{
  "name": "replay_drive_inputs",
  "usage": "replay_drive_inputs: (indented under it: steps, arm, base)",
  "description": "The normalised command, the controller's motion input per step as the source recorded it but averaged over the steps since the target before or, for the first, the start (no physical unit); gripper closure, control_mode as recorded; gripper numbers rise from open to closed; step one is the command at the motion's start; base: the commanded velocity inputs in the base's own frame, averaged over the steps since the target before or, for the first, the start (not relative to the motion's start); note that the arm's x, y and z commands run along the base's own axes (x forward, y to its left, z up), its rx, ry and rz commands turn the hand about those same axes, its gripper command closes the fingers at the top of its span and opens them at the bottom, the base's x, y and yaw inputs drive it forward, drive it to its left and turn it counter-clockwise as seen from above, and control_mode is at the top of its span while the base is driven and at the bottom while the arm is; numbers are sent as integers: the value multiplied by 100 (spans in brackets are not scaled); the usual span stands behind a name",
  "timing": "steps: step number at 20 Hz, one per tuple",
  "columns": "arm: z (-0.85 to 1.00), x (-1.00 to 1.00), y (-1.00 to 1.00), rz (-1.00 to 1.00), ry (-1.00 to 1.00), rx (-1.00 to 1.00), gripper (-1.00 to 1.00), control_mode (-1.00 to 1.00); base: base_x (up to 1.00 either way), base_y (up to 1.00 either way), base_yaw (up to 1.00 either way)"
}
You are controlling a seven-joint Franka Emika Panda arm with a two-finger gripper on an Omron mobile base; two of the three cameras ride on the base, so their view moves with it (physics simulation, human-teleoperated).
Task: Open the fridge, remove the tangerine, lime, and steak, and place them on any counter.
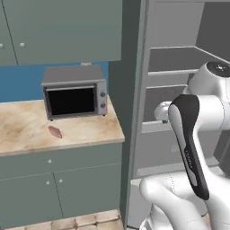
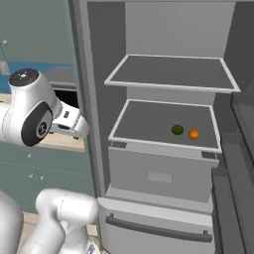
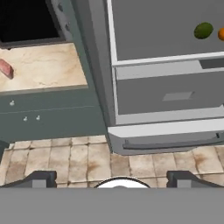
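The fridge (image 2: 94,99) stands open, its door (image 2: 235,178) swung out to the right. On its middle shelf (image 2: 144,121) the dark green lime (image 2: 177,130) lies just left of the orange tangerine (image 2: 193,133). Both fruits sit at the top right of the hand view, lime (image 3: 203,30) and tangerine (image 3: 221,33). The pink steak (image 1: 55,131) lies on the beige counter (image 1: 27,134) in front of the microwave; in the hand view the steak (image 3: 5,68) is at the left edge. My gripper (image 3: 113,178) is open and empty, back from the fridge and high over the floor.
A grey microwave (image 1: 74,92) sits at the counter's back, under grey-green wall cabinets (image 1: 63,27). Base cabinets with round knobs (image 1: 49,179) stand below the counter. The fridge has an inner drawer (image 2: 161,173) and a lower drawer with a bar handle (image 2: 154,230). The floor (image 3: 65,157) is tiled.
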Motion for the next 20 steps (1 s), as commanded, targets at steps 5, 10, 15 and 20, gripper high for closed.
replay_drive_inputs:
  steps: [5,10,15,20]
  arm:
    - [0,0,0,0,0,0,-100,100]
    - [0,0,0,0,0,0,-100,100]
    - [0,0,0,0,0,0,-100,100]
    - [0,0,0,0,0,0,-100,100]
  base:
    - [11,-62,-2]
    - [14,-58,-4]
    - [42,-30,-13]
    - [56,-2,-26]
